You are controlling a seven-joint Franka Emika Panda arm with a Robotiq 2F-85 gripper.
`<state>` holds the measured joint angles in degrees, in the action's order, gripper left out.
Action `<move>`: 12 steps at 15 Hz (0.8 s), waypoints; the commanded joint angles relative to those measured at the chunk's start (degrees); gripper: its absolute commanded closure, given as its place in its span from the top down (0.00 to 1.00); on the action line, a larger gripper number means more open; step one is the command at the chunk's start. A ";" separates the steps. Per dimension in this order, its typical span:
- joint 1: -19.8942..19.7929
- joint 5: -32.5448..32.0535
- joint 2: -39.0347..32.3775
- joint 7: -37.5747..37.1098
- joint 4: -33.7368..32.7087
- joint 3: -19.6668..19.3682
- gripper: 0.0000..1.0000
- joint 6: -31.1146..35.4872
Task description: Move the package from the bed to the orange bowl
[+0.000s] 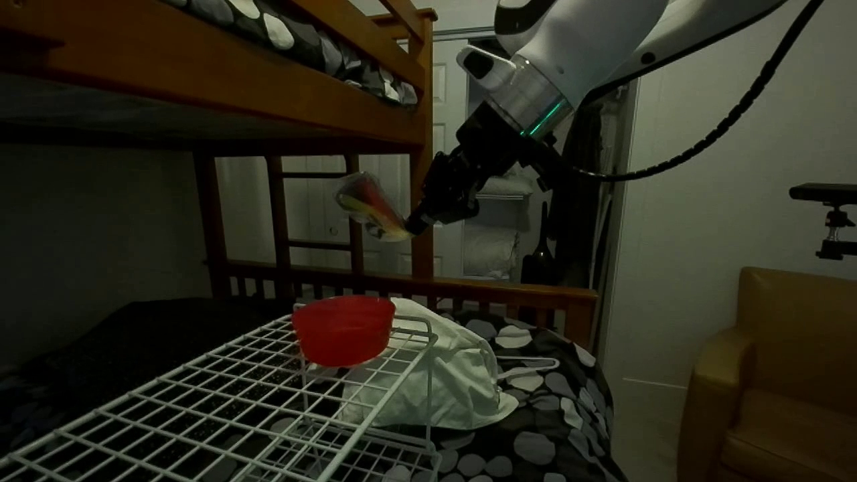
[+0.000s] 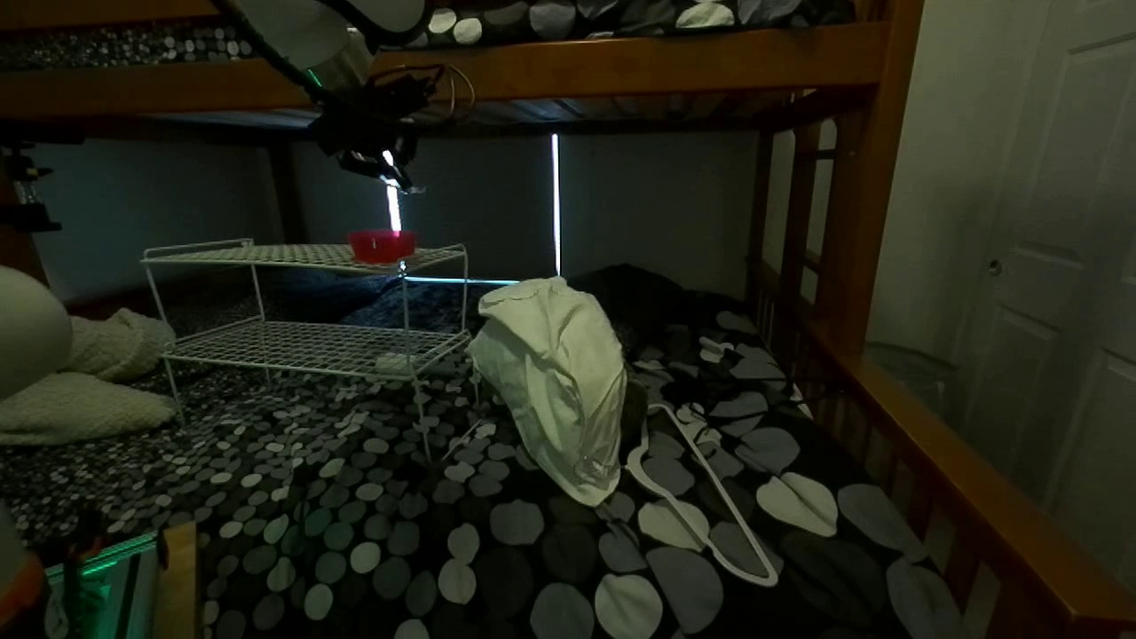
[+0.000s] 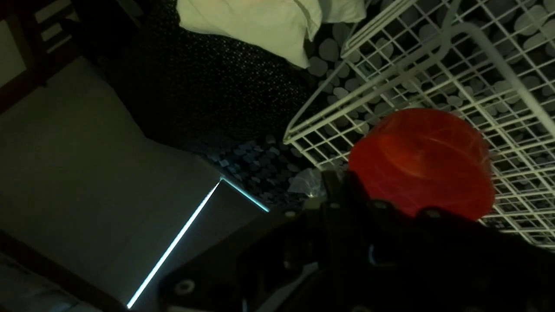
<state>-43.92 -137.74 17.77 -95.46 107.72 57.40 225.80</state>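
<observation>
Gripper [image 1: 410, 226] is closed on pkg [image 1: 369, 201], which is pinched by 1 end & held in air, higher than bowl [image 1: 345, 331]; bowl is carried by wire rack [image 2: 293, 256].

The bowl [image 1: 343, 333] is red, bedding [image 2: 382, 506] dotted, the package [image 1: 373, 206] (apparently) red-yellow.
</observation>
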 commanded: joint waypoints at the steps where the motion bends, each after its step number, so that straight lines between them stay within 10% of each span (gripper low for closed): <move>1: -5.67 -3.82 -3.75 -4.98 -2.38 9.35 0.01 1.54; 12: -23.82 -2.39 -2.63 -6.27 -3.30 31.20 0.01 3.69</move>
<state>-61.40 -139.79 13.03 -100.18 104.93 83.29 227.68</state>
